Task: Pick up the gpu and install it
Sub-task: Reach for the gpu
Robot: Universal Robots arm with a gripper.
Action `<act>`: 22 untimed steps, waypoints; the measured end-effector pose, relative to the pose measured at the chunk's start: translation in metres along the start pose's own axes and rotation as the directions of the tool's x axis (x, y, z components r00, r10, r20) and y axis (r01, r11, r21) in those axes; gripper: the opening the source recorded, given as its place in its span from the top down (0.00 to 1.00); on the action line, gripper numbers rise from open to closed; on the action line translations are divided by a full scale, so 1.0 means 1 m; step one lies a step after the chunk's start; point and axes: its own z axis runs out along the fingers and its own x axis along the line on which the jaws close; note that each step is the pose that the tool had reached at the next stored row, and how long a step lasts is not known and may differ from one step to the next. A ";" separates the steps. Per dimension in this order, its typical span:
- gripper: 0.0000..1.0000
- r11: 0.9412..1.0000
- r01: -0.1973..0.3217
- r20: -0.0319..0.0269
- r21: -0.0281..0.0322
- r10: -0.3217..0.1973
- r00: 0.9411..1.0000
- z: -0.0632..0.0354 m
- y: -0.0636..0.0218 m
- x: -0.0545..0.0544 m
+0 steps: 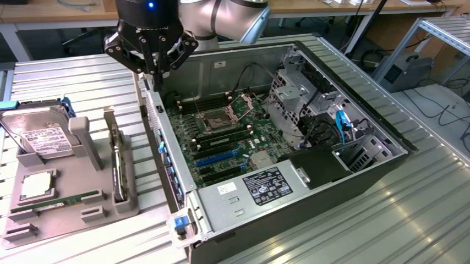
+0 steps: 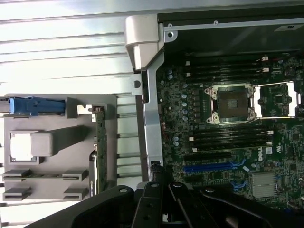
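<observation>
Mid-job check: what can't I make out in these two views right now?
Graphics card, exterior view: stands edge-on in the grey holder, so its faces are hidden.
Graphics card, wrist view: one end is covered by the end effector's black body.
Blue slots, wrist view: the same body covers the board beyond them.
Motherboard, exterior view: partly hidden behind the metal drive cage.

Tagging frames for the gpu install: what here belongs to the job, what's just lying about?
Job: gpu, on edge in the grey holder; open computer case; motherboard; gripper, shut, above the case's wall beside the holder.
Lying about: hard drive; memory stick; processor chip, all in the holder.
</observation>
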 end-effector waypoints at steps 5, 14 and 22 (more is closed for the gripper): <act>0.89 1.000 0.000 0.000 0.000 0.000 1.000 0.0000 -0.0002 0.003; 0.89 1.000 0.000 0.000 0.000 0.000 1.000 -0.0001 -0.0007 0.009; 0.89 1.000 0.000 0.000 0.000 0.000 1.000 -0.0001 -0.0010 0.012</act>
